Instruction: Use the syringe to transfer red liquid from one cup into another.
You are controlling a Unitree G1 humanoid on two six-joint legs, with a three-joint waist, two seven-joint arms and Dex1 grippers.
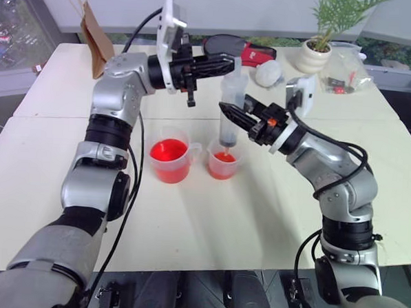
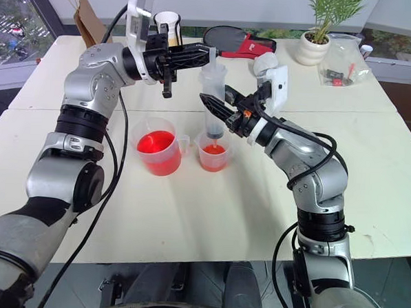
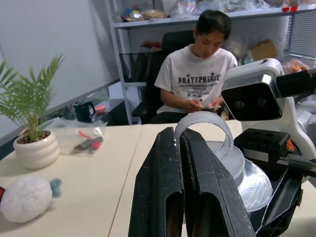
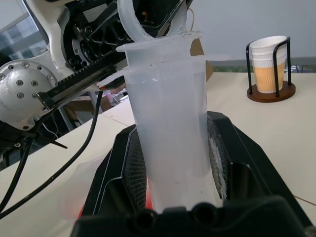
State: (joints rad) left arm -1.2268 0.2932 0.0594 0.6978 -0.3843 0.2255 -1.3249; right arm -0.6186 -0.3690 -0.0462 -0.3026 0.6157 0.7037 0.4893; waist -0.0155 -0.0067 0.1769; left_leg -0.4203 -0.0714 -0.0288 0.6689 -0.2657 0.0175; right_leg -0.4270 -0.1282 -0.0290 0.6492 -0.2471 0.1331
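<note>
Syringe (image 1: 230, 107) stands upright at the middle of your head view, its orange-red tip dipped into the smaller cup (image 1: 223, 162) just below it. Your right hand (image 1: 233, 117), reaching in from the right of the frame, is clamped on the clear barrel a little above the cup; in the right wrist view you can see the barrel (image 4: 170, 128) pinched between the two black fingers (image 4: 126, 173), rising to its flange near the top of the frame. Your left hand (image 1: 227, 65) comes in level from the upper left, its fingers pressed together and lying at the plunger's top, directly above the right hand. In the left wrist view the closed fingers (image 3: 187, 187) lie beside the plunger's ring (image 3: 203, 128); you cannot tell from it whether they pinch the ring or only rest against it.

The larger beaker (image 1: 171, 152) with red liquid (image 1: 169, 151) sits on the desk (image 1: 209, 223) just left of the smaller cup, nearly touching it, below your left forearm. The smaller cup shows orange-red liquid at its bottom.

Toward the upper right of the frame stand a potted plant (image 1: 320, 49) and a clear plastic bag (image 1: 348, 72). A seated person (image 3: 197, 64) shows beyond the desk in the left wrist view.
</note>
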